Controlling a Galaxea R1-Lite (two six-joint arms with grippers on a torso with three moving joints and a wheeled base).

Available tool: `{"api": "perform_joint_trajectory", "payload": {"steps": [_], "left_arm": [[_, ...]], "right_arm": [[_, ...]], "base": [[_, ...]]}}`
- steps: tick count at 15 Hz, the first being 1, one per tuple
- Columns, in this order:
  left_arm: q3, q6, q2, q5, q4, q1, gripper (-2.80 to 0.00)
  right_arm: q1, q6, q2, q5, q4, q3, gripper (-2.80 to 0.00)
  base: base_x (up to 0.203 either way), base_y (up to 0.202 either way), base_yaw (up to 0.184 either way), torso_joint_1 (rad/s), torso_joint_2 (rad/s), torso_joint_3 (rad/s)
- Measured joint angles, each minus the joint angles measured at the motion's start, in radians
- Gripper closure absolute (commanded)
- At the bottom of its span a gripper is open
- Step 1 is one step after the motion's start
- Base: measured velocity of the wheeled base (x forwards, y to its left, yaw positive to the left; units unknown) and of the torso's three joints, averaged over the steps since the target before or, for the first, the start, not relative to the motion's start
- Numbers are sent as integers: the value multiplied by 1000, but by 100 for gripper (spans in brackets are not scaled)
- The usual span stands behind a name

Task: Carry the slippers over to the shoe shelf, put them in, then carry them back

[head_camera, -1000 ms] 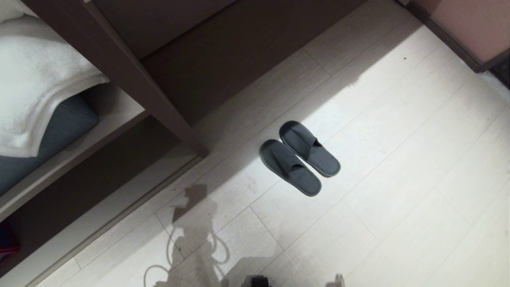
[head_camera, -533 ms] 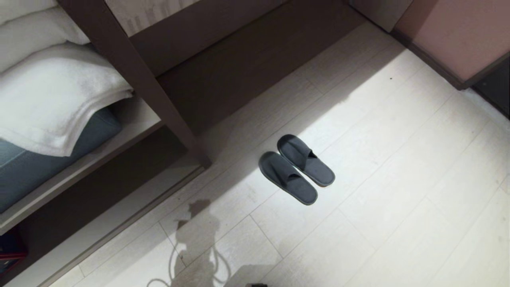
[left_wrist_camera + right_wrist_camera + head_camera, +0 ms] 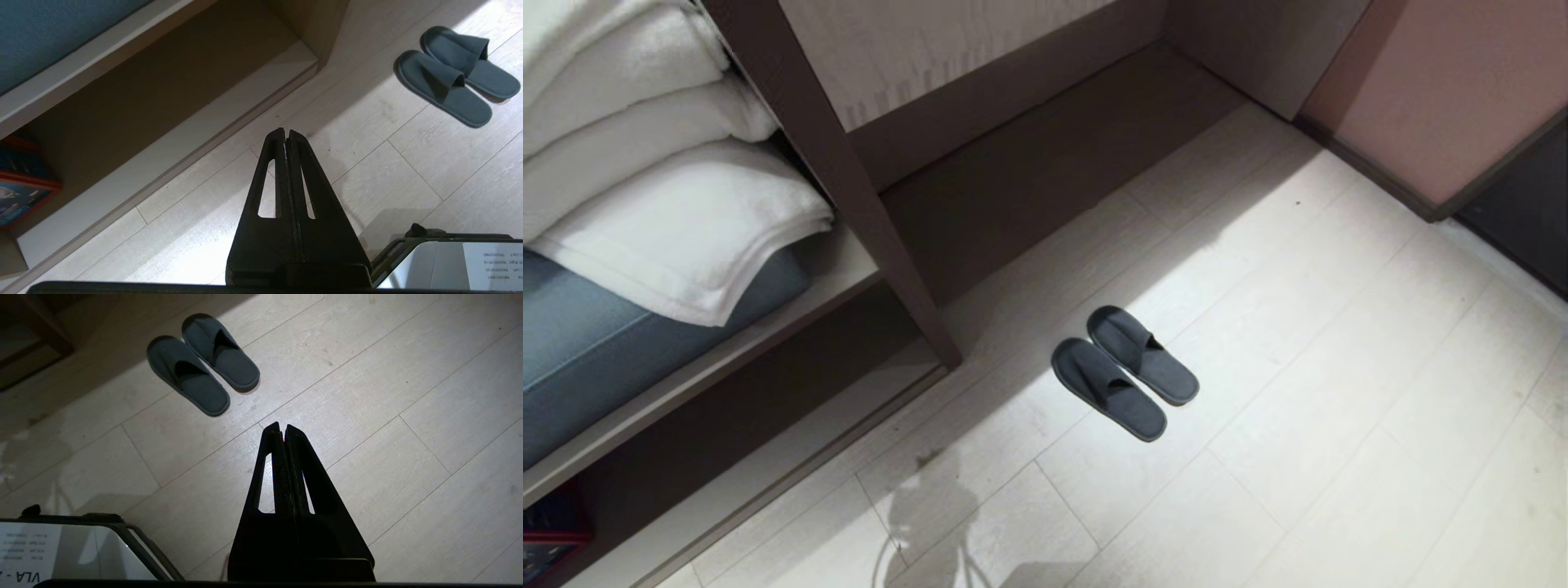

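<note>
- The slippers [image 3: 1125, 372] are lying side by side on the pale plank floor [image 3: 1339, 408], touching along their inner edges, toes pointing toward the shelf unit [image 3: 849, 163].
- They are sitting just outside the dark upright post [image 3: 907, 278] of that unit, in a bright patch of light, not inside any compartment.
- Folded white towels [image 3: 662, 204] are resting on a blue-grey cushion [image 3: 605, 351] on a board in the unit's left bay.
- The left pincer [image 3: 286, 134] is hanging above the floor near the unit's low pale base board [image 3: 163, 163], its fingers pressed together and gripping nothing; the slippers are well apart from it.
- The right pincer [image 3: 282, 428] is hanging over bare floor, fingers likewise pressed together and empty, with the slippers near but not touching.
</note>
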Motion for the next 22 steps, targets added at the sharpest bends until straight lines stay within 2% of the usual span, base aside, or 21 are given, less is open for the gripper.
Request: {"api": "perform_joint_trajectory", "payload": {"steps": [22], "left_arm": [[0,0,0,0,1,0,0]], "right_arm": [[0,0,0,0,0,0,0]], "base": [[0,0,0,3,2,201]]}}
